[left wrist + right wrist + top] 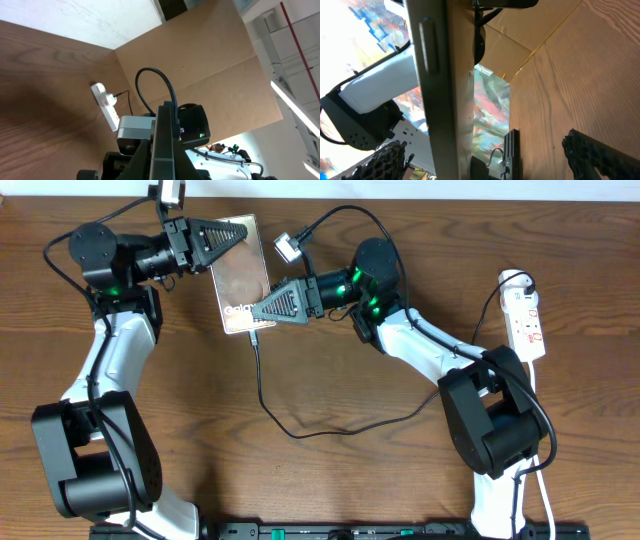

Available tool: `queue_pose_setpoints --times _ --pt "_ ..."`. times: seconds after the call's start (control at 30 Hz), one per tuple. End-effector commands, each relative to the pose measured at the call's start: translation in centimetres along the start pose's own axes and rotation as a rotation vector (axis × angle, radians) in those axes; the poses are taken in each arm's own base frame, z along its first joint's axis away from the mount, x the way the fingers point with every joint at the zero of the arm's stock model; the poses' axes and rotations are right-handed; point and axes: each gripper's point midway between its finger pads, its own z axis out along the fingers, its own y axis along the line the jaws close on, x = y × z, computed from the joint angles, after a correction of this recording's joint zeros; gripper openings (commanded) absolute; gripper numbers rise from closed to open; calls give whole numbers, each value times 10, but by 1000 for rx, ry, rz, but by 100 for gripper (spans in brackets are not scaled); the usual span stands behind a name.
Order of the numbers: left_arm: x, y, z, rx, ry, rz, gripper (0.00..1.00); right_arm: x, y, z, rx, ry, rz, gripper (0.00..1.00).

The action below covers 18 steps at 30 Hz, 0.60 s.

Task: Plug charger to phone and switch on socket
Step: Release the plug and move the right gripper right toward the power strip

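With our left pincer (240,232) clamped on the phone (240,275), upper centre-left, and our right pincer (253,312) spread wide beside the charger (258,365) tip at its lower edge, we should withdraw straight, without snagging cable, toward the socket (527,320) at right.

There is one phone (243,275), one charger (261,385), one socket (526,320) and one tabletop (330,490). There are two end effectors: one left end effector (225,238) and one right end effector (262,308).
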Motion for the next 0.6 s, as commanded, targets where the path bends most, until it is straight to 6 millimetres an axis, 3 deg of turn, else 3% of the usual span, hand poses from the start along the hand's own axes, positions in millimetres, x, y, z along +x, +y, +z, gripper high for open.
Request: queue_pose_setpoints --times 0.0,0.13,0.33,0.57 --pt "0 -5 -3 1 7 27 7 -8 1 -2 7 -25 -11 99" --pt "-7 -2 -16 -15 -21 27 7 -8 -1 -13 9 -14 -13 99" --pt "-16 5 -47 -50 -66 16 7 -14 -6 -55 33 -15 17 99" --pt "-25 9 -68 -75 -114 6 7 -20 -32 -94 95 -79 145 99"
